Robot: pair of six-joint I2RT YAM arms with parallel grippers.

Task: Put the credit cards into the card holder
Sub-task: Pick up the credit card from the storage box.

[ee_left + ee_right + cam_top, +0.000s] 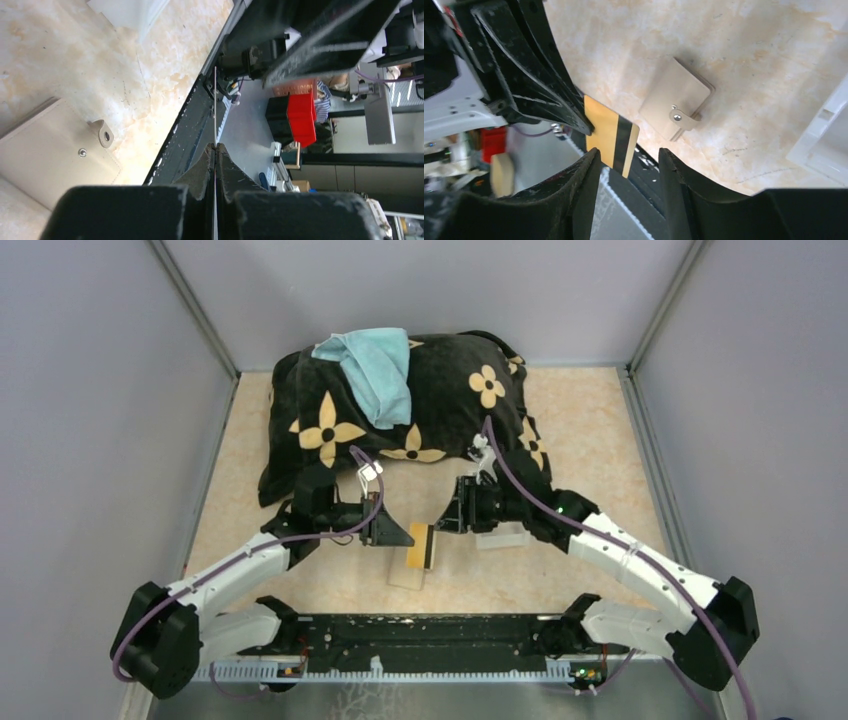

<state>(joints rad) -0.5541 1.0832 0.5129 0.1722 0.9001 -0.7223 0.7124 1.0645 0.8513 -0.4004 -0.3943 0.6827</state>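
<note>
The left gripper [216, 146] is pinched shut on one gold card [611, 134] with a black stripe. It holds the card up in the air, roughly flat. The right gripper [629, 156] has its jaws apart, one on each side of the card's other end, and I do not think it touches the card. The holder [674, 100] lies flat on the table [749, 60], just under and beside the card. It looks folded shut, with its little tab [683, 120] sticking out. A white tray [824, 135] sits near it. I can see only this one card. What could go wrong? The left gripper seems to have just a small bit of the card's end, so the card could tip or slip out if it bumps something. If the right gripper shuts crooked, it could twist the card or knock it loose. The holder looks closed, so there is no slot for the card to go in yet. Pushing the card down now would only bend it or shove the holder away. Nothing holds the holder down, so it could slide across the smooth table when the card pokes it. I think the holder must be opened and held in place first.
</note>
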